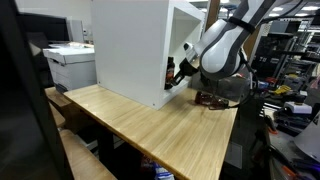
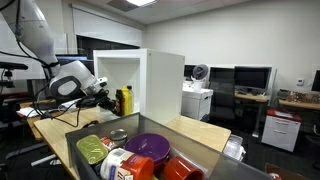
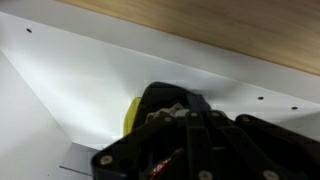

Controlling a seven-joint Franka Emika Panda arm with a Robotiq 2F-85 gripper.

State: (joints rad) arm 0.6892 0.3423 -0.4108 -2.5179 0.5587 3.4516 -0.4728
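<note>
A white open-fronted cabinet (image 1: 130, 50) (image 2: 150, 80) stands on the wooden table (image 1: 160, 125). My gripper (image 1: 183, 68) (image 2: 106, 97) reaches into its open side, fingers shut. Just inside stand a dark bottle with a red label (image 1: 170, 73) (image 2: 117, 100) and a yellow bottle (image 2: 126, 100). The gripper tip sits right by the dark bottle; whether it touches it I cannot tell. In the wrist view the black gripper (image 3: 172, 112) fills the lower frame, with the yellow bottle (image 3: 130, 116) showing behind it on the left, against the cabinet's white inner wall (image 3: 80, 80). Nothing shows between the fingers.
A dark flat object (image 1: 212, 98) lies on the table beside the arm. A white storage box (image 1: 70, 62) stands behind the cabinet. In an exterior view a grey bin (image 2: 215, 160) in front holds a purple bowl (image 2: 150, 146) and other items. Desks with monitors (image 2: 250, 78) stand behind.
</note>
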